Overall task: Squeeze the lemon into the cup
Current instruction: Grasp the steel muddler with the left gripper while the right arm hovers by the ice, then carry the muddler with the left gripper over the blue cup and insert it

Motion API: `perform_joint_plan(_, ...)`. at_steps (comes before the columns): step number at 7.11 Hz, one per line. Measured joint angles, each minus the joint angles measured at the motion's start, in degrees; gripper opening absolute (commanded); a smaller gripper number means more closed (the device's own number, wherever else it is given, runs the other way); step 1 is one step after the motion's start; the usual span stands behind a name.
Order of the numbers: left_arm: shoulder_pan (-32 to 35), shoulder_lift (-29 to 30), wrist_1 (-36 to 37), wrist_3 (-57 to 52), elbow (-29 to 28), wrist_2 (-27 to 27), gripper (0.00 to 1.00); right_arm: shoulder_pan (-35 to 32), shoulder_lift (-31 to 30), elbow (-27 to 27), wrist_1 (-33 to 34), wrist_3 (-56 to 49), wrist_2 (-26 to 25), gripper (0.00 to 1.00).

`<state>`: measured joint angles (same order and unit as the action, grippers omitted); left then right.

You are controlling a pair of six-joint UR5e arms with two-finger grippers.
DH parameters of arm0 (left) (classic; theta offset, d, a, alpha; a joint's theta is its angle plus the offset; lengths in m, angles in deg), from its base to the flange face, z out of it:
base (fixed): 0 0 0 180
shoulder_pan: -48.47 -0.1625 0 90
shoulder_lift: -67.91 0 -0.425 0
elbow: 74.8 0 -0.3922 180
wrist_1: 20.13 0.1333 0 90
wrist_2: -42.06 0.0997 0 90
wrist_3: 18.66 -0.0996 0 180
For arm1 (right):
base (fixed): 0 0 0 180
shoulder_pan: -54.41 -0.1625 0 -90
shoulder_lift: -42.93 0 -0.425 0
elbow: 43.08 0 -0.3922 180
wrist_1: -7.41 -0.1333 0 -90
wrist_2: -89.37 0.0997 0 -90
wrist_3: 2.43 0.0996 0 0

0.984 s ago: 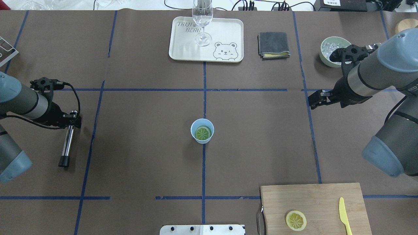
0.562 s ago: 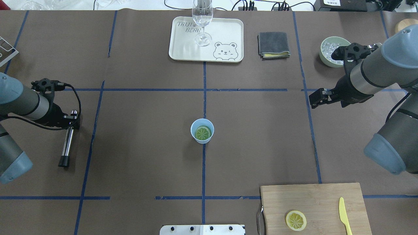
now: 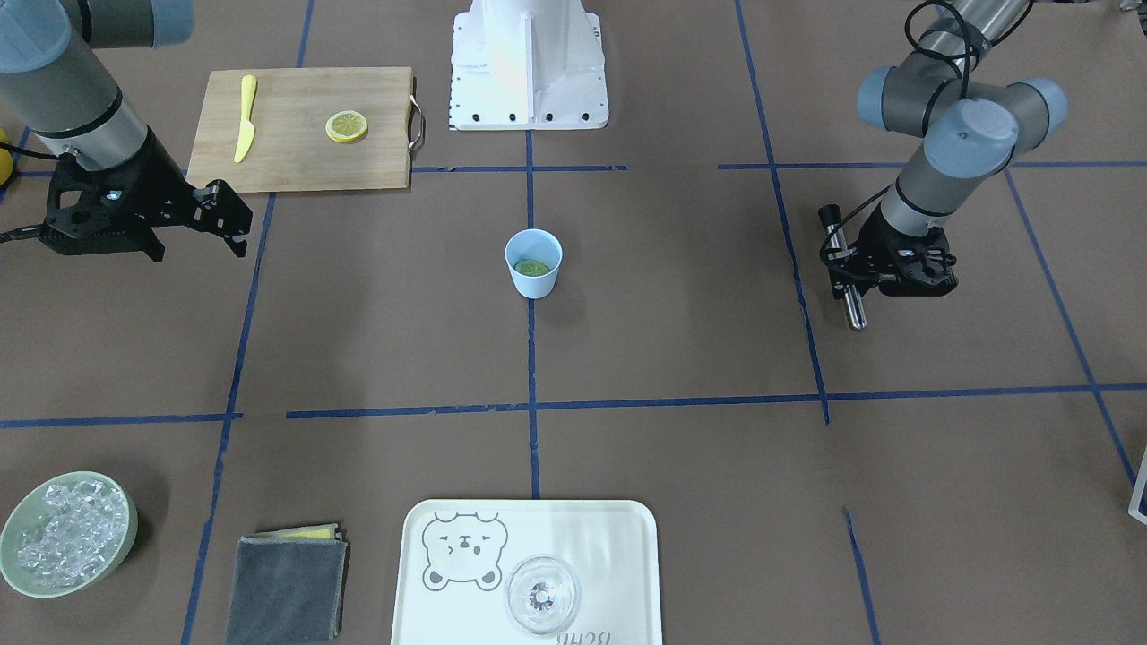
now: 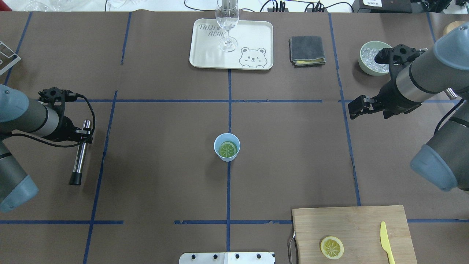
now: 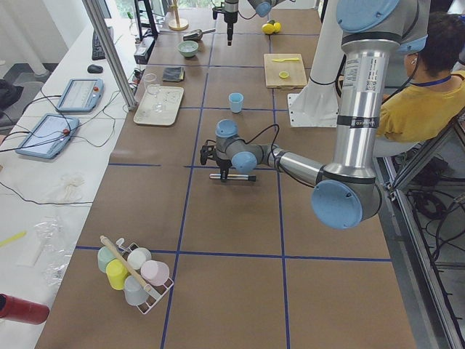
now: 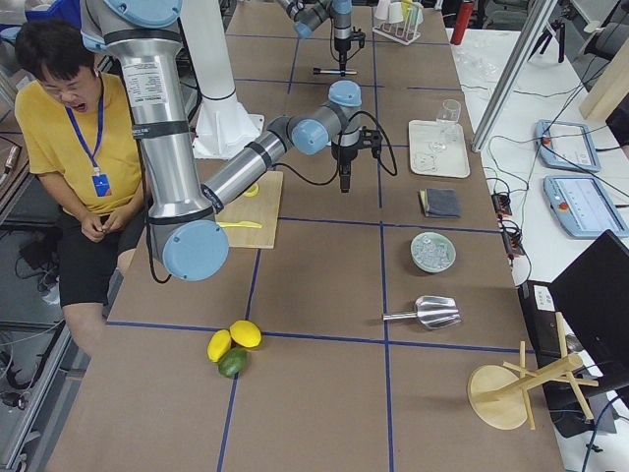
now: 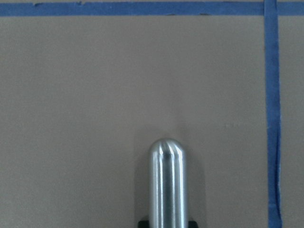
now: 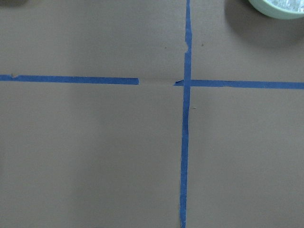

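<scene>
The light-blue cup stands at the table's centre and also shows in the front view. A lemon slice lies flat inside it, cut face up. A second lemon slice lies on the cutting board. My left gripper is far left of the cup, shut on a steel muddler held just above the table. My right gripper is open and empty, far right of the cup.
A yellow knife lies on the board. At the back are a tray with a clear glass, a folded grey cloth, and a green bowl of ice beside my right wrist.
My left gripper has shifted slightly right and away with the muddler. My right arm has hardly moved. The cup and lemon slices have not moved.
</scene>
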<state>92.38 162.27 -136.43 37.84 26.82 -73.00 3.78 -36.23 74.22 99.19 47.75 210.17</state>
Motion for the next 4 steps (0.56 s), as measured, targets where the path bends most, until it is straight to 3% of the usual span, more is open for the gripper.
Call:
perform_joint_plan(2, -0.07, 4.39, 10.29, -0.24, 9.18, 2.67, 0.0, -0.5, 0.12, 0.03, -0.02, -0.01, 0.78, 1.0)
perform_joint_plan(4, -2.4, 14.62, 15.92, 2.58, 12.89, 8.43, 0.0, -1.59, 0.13, 0.15, -0.04, -0.19, 1.08, 1.0)
